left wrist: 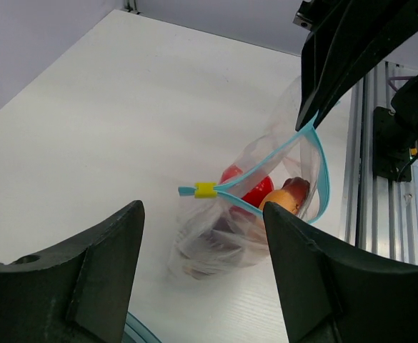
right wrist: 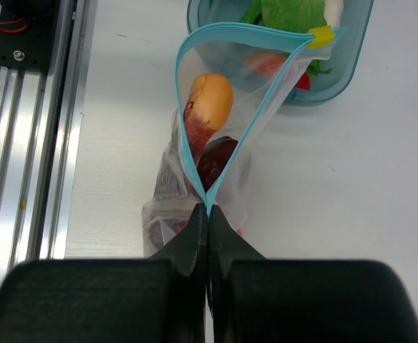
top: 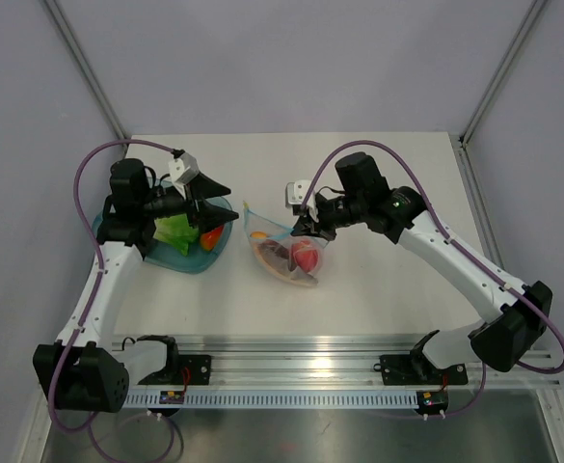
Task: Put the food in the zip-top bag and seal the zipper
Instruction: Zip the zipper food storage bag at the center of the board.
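The zip-top bag point(top: 286, 256) hangs from my right gripper with its mouth open. Inside it are a red round piece point(top: 306, 257), an orange piece point(right wrist: 210, 100) and a dark purple piece point(right wrist: 216, 158). The zipper point(right wrist: 194, 153) is a teal strip with a yellow slider point(right wrist: 321, 36) at its far end. My right gripper point(right wrist: 207, 214) is shut on the zipper's near end and holds it up. My left gripper point(top: 224, 204) is open and empty above the teal bowl's edge, left of the bag. In the left wrist view the bag point(left wrist: 216, 236) and slider point(left wrist: 206, 190) sit ahead of my open fingers point(left wrist: 94, 271).
The teal translucent bowl point(top: 180, 258) stands left of the bag, holding a green leafy piece point(top: 173, 231) and an orange-red piece point(top: 210, 236). An aluminium rail point(top: 291, 367) runs along the table's near edge. Grey walls enclose the table's back and sides.
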